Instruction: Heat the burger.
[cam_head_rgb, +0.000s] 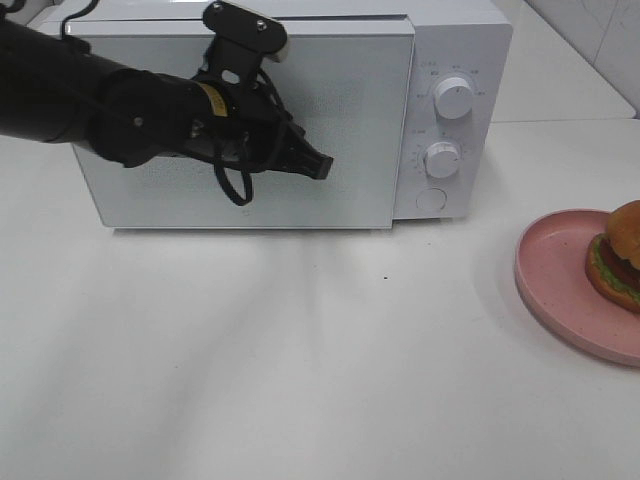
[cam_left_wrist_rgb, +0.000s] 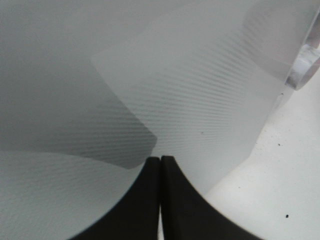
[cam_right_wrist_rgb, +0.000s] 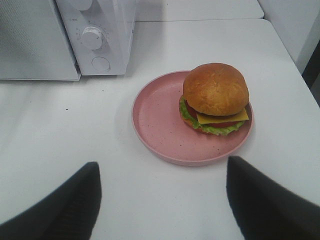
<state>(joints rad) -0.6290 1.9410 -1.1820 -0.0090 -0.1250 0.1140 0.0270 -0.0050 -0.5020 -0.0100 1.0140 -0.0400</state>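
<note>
Jaws spread wide above golden-bunned burger (cam_right_wrist_rgb: 215, 97).

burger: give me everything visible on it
The burger has a round golden-brown domed bun, a yellow cheese slice with a corner hanging out, a red layer and green lettuce at its edge. It sits upright and whole on the pink speckled plate, off-centre toward the rim farther from the microwave. Only the plate touches it; neither tool does.
</note>
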